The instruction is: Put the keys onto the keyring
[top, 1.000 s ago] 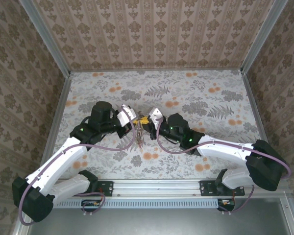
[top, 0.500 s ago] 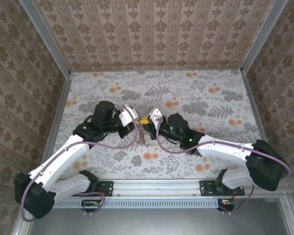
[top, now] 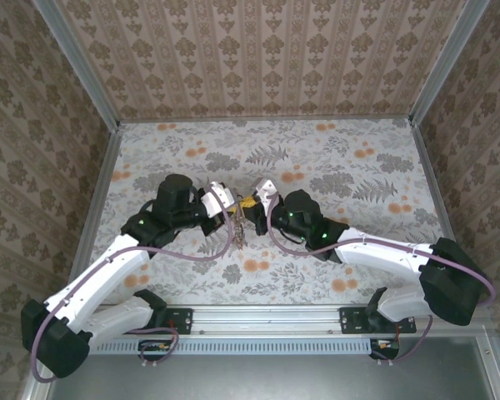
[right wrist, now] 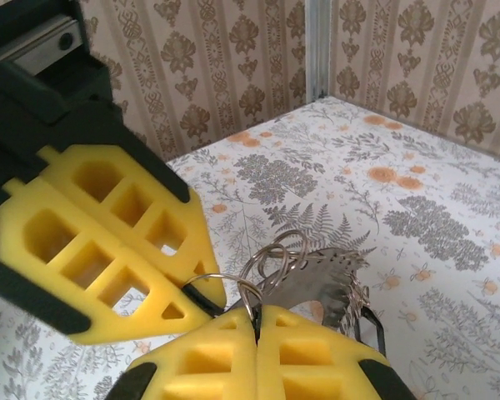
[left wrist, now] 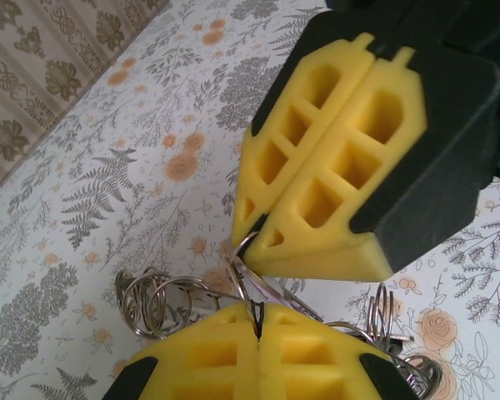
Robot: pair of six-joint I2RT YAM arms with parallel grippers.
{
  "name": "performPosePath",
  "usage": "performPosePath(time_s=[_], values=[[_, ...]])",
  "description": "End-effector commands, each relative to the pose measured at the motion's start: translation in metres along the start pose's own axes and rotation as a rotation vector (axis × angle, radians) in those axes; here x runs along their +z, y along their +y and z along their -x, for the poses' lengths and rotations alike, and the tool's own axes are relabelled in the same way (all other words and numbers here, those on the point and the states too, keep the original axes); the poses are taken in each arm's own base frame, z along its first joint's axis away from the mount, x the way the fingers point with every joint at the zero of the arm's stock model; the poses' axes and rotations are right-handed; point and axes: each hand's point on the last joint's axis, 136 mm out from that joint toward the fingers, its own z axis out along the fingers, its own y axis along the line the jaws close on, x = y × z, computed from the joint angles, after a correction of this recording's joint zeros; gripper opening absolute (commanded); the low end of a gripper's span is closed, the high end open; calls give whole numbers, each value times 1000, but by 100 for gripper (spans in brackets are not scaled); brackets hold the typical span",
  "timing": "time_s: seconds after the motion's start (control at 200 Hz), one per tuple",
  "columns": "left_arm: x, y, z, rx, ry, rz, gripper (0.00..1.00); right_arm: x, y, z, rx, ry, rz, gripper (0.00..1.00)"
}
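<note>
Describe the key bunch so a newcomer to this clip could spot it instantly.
On the floral table, find the middle, where the left gripper and right gripper meet tip to tip. The key bunch is pinched there: thin silvery wire rings and toothed keys, shiny metal against yellow foam and printed flowers.

Bright, even light, soft faint shadows, no glare — wrist views blurred up close, backgrounds sharper

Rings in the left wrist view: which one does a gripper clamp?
The single ring at the right gripper's tip; the looped cluster at left is untouched.
</note>
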Motion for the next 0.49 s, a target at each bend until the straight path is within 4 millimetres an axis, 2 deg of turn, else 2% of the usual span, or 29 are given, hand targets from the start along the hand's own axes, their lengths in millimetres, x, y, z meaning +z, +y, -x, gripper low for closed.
performPosePath(time_s=[0.0, 0.27, 0.49], values=[[-8, -19, 23, 96, -99, -70, 0, -7, -19, 30, 105, -76, -59, 0], [-12, -19, 28, 147, -138, -42, 0, -10, -21, 29, 195, -66, -4, 0], [-15, -17, 30, 198, -159, 4, 0, -14, -24, 19, 269, -25, 35, 0]])
